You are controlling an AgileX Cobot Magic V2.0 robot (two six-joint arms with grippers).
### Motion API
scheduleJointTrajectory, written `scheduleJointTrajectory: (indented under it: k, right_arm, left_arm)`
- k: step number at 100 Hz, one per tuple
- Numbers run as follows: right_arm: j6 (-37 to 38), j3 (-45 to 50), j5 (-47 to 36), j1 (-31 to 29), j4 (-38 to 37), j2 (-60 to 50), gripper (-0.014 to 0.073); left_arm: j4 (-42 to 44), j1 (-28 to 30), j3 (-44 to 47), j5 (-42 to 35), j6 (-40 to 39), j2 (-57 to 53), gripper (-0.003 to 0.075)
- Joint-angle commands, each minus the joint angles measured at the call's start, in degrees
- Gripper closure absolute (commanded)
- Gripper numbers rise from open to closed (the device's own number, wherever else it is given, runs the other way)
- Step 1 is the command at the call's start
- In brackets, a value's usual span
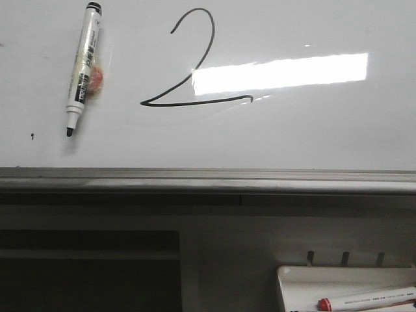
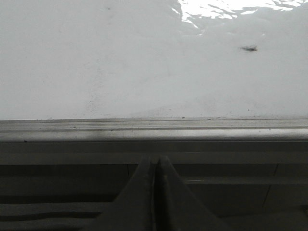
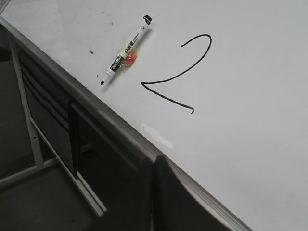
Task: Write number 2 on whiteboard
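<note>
The whiteboard fills the upper front view, glossy white with a grey bottom rail and a bright rectangular reflection. A thin black number 2 is drawn on it, also seen in the right wrist view. A black uncapped marker lies on the board left of the digit, tip toward the rail; it also shows in the right wrist view. My left gripper is shut and empty, below the rail. My right gripper is shut and empty at the board's edge. Neither gripper shows in the front view.
A small white tray at the lower right holds a red-capped marker. A small black dot marks the board at far left. Dark frame rails lie below the board.
</note>
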Motion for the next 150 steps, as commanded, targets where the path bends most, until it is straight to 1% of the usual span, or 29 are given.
scheduleJointTrajectory:
  k: [1, 58, 74, 80, 92, 98, 99, 100, 101, 105, 106, 107, 108, 112, 113, 114, 128, 135, 150]
  right_arm:
    - [-0.33, -1.5, -4.48, -0.39, -0.31, 0.4, 0.0665]
    - [-0.33, -1.5, -4.48, -0.39, -0.31, 0.4, 0.0665]
    - [-0.33, -0.64, -5.93, -0.39, -0.42, 0.4, 0.0665]
    - [-0.33, -0.08, -6.52, -1.32, -0.53, 0.4, 0.0665]
    - [-0.33, 0.97, -6.67, -6.67, -0.53, 0.4, 0.0665]
    - [-0.33, 1.34, -6.99, -11.22, -0.53, 0.4, 0.0665]
    - [-0.33, 1.56, -7.15, -11.22, -0.53, 0.4, 0.0664]
    - [-0.33, 1.66, -7.33, -12.74, -0.53, 0.4, 0.0664]
    - [-0.33, 1.84, -7.65, -12.74, -0.53, 0.4, 0.0665]
    - [-0.33, 2.37, -8.47, -16.36, -0.53, 0.4, 0.0664]
    - [-0.33, 2.6, -8.82, -16.36, -0.53, 0.4, 0.0665]
    - [-0.33, 2.74, -8.97, -17.92, -0.53, 0.4, 0.0665]
    - [-0.33, 3.03, -9.35, -17.92, -0.53, 0.4, 0.0665]
    - [-0.33, 3.78, -10.35, -21.45, -0.53, 0.4, 0.0665]
    - [-0.33, 4.14, -10.84, -21.45, -0.53, 0.4, 0.0664]
    - [-0.33, 4.31, -11.13, -22.91, -0.53, 0.4, 0.0665]
    - [-0.33, 7.26, -15.03, -31.31, -0.53, 0.4, 0.0665]
    - [-0.33, 8.26, -15.57, -34.36, -0.53, 0.23, 0.0665]
    - [-0.33, 11.77, -16.66, -38.69, -0.53, -2.28, 0.0665]
  left_arm:
    - [0.08, 0.15, 0.6, -3.75, -0.39, -1.58, 0.0741]
    - [0.08, 0.15, 0.6, -3.75, -0.39, -1.58, 0.0741]
    - [0.08, 0.15, 0.6, -3.75, -0.39, -1.58, 0.0741]
    - [0.08, 0.15, 0.6, -3.75, -0.39, -1.58, 0.0741]
    - [0.08, 0.15, 0.6, -3.75, -0.39, -1.58, 0.0741]
    - [0.08, 0.15, 0.6, -3.75, -0.39, -1.58, 0.0741]
    - [0.08, 0.15, 0.6, -3.75, -0.39, -1.58, 0.0741]
    - [0.08, 0.15, 0.6, -3.75, -0.39, -1.58, 0.0741]
    - [0.08, 0.15, 0.6, -3.75, -0.39, -1.58, 0.0741]
    - [0.08, 0.15, 0.6, -3.75, -0.39, -1.58, 0.0741]
    - [0.08, 0.15, 0.6, -3.75, -0.39, -1.58, 0.0741]
    - [0.08, 0.15, 0.6, -3.75, -0.39, -1.58, 0.0741]
    - [0.08, 0.15, 0.6, -3.75, -0.39, -1.58, 0.0741]
    - [0.08, 0.15, 0.6, -3.75, -0.39, -1.58, 0.0741]
    - [0.08, 0.15, 0.6, -3.75, -0.39, -1.58, 0.0741]
    - [0.08, 0.15, 0.6, -3.75, -0.39, -1.58, 0.0741]
    - [0.08, 0.15, 0.6, -3.75, -0.39, -1.58, 0.0741]
    - [0.08, 0.15, 0.6, -3.75, -0.39, -1.58, 0.0741]
    - [0.08, 0.15, 0.6, -3.75, -0.39, -1.58, 0.0741]
